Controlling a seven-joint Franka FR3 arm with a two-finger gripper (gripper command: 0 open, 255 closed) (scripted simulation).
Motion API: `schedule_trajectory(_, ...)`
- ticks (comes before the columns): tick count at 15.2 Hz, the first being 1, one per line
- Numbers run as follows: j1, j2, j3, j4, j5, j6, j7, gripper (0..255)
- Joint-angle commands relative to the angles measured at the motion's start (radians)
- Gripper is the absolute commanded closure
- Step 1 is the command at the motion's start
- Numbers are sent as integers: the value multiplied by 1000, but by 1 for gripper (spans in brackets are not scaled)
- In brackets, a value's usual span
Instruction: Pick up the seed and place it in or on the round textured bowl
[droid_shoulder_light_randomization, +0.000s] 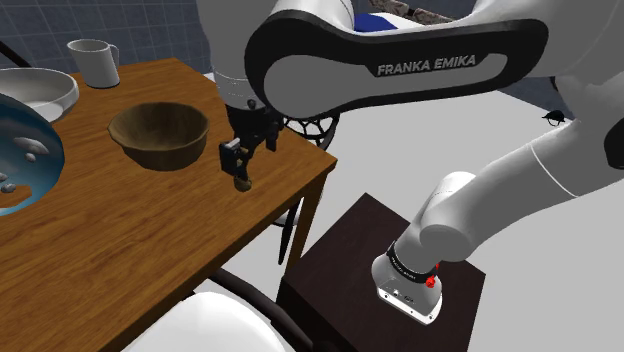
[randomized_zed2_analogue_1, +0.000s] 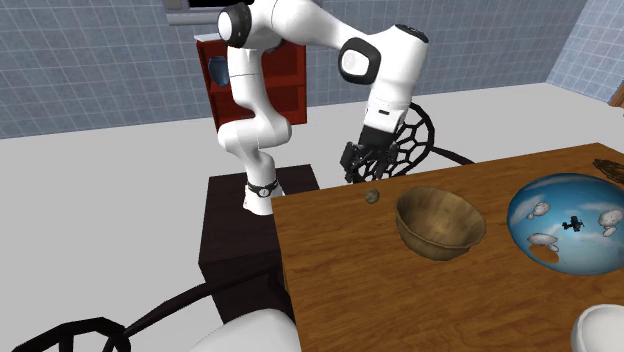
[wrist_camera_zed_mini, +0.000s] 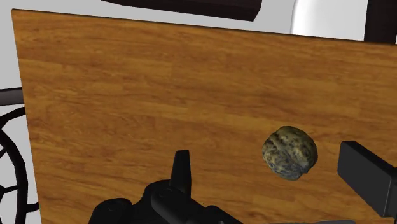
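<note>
Gripper (droid_shoulder_light_randomization: 245, 165) hangs low over the wooden table (droid_shoulder_light_randomization: 150, 235), near the table corner closest to the dark stand (droid_shoulder_light_randomization: 345, 250). Fingers (wrist_camera_zed_mini: 182, 170) are apart and hold nothing.

Seed (wrist_camera_zed_mini: 290, 153) is a rough, mottled grey-green lump that lies on the table top. In the wrist view it sits between the two fingers, closer to one of them, with wood visible all round it, so neither finger touches it. In the shoulder view it is just under the fingertips.

Brown bowl (droid_shoulder_light_randomization: 165, 152) stands upright on the table, to the shoulder view's left of the seed. It is near the seed but clearly apart from it.

Further along the table in the shoulder view:
- A blue glassy bowl (droid_shoulder_light_randomization: 20, 150) with cloud patterns, at the left edge.
- A white bowl (droid_shoulder_light_randomization: 45, 98) behind the blue one.
- A white mug (droid_shoulder_light_randomization: 93, 61), upright at the far end.

In the second exterior view:
- A black wire-back chair (randomized_zed2_analogue_1: 415, 135) stands right behind the gripper at the table edge.
- A red shelf (randomized_zed2_analogue_1: 285, 75) is against the tiled wall behind the arm.
</note>
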Motion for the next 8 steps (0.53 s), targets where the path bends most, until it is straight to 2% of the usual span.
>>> schedule_trajectory(1,-2,81,51,56,-35,11,60,0)
schedule_trajectory(8,-2,103,60,-9,-47,93,76,0)
